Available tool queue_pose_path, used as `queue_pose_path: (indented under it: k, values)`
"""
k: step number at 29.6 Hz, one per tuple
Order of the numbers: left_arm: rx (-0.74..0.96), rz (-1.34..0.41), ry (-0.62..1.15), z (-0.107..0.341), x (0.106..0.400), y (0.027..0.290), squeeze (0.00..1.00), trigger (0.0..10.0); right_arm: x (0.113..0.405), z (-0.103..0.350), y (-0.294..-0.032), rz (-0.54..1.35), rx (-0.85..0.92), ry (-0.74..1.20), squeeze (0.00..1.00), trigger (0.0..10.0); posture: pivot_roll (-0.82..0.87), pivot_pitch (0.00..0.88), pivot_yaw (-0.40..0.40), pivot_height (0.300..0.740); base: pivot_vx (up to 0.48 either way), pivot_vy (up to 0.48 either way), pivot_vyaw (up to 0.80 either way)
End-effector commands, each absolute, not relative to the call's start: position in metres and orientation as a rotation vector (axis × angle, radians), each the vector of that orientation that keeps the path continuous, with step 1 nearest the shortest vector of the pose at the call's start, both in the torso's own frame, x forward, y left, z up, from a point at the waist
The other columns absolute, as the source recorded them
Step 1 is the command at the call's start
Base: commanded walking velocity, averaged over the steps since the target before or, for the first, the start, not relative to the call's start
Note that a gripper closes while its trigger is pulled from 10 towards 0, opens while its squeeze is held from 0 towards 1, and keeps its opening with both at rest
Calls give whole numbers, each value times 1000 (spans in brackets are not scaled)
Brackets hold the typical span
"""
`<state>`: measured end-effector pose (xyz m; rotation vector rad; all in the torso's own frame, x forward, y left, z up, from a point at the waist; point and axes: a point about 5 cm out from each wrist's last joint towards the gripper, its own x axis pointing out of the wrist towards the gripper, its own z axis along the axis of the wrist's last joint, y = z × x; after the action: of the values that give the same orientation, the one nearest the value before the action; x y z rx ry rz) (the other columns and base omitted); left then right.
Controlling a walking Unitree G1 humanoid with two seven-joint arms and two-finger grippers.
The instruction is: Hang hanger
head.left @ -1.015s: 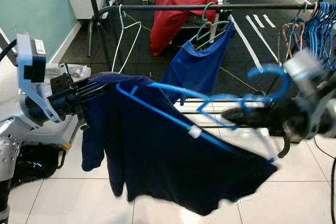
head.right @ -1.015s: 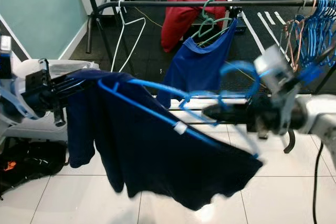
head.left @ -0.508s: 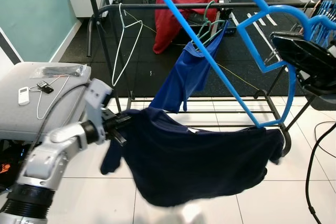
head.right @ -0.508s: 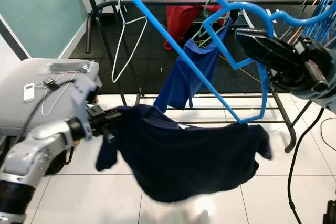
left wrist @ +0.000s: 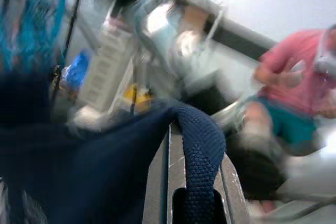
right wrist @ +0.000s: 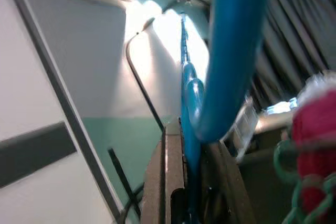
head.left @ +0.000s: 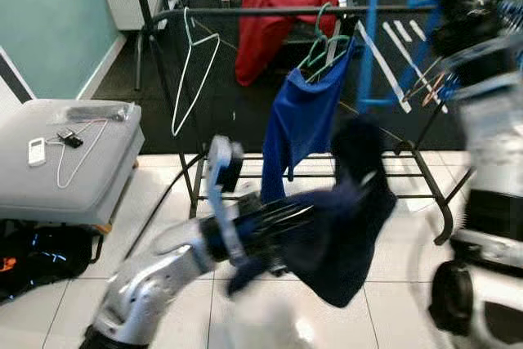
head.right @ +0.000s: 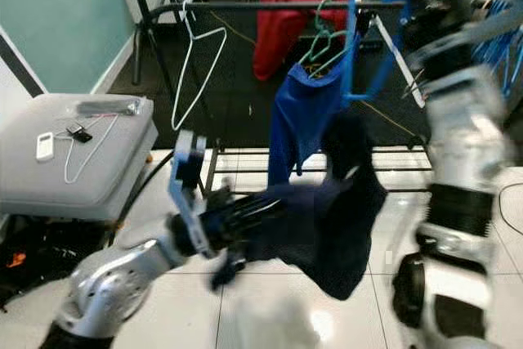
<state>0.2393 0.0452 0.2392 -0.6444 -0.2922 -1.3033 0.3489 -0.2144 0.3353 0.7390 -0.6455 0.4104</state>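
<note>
Pinching the navy shirt (head.left: 347, 234) at frame centre, left gripper (head.left: 298, 214) clamped on its collar, right gripper (right wrist: 191, 145) clenching the blue hanger (head.left: 369, 46) upper right.

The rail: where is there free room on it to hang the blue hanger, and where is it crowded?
The rail looks bare between the white hanger and the green hangers carrying the blue shirt, though the red garment lies behind there. The far right end is crowded with blue hangers. The right gripper holds the blue hanger.
</note>
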Motion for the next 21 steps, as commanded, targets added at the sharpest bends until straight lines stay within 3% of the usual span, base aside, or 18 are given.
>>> queue_pose_path:
  k: [1, 3, 5, 7, 8, 10, 13, 16, 18, 21]
  values:
    - [-842, -1253, -445, 274, 244, 39, 0, 10000, 356, 315, -208, 374, 1032, -619, 0, 0, -108, 104, 40, 740, 0, 0, 0]
    - [-933, -1242, -501, 289, 246, 36, 0, 10000, 360, 302, -192, 407, 1147, -570, 0, 0, -108, 104, 40, 740, 0, 0, 0]
    - [-928, -1215, -499, 289, 251, 31, 0, 10000, 349, 298, -144, 679, 1200, -489, 0, 0, -113, 95, 43, 740, 0, 0, 0]
    - [-928, -1215, -499, 289, 251, 31, 0, 10000, 349, 298, -144, 679, 1200, -489, 0, 0, -113, 95, 43, 740, 0, 0, 0]
    - [-863, -1188, -455, 277, 255, 29, 0, 10000, 324, 312, -111, 963, 1234, -513, 0, 0, -112, 95, 43, 740, 0, 0, 0]
    - [-801, -1166, -404, 262, 257, 29, 0, 10000, 314, 323, -108, 1029, 1238, -565, 0, 0, -114, 92, 44, 740, 0, 0, 0]
    - [-765, -1148, -357, 251, 257, 30, 0, 10000, 312, 329, -109, 1002, 1225, -598, 0, 0, -114, 92, 44, 740, 0, 0, 0]
    - [-760, -1168, -228, 225, 246, 36, 0, 10000, 345, 334, -151, 616, 1117, -663, 0, 0, -116, 92, 47, 740, 0, 0, 0]
    - [-760, -1168, -228, 225, 246, 36, 0, 10000, 345, 334, -151, 616, 1117, -663, 0, 0, -116, 92, 47, 740, 0, 0, 0]
    - [-679, -1207, -140, 207, 233, 35, 0, 10000, 347, 354, -184, 551, 1136, -764, 0, 0, -112, 96, 46, 740, 0, 0, 0]
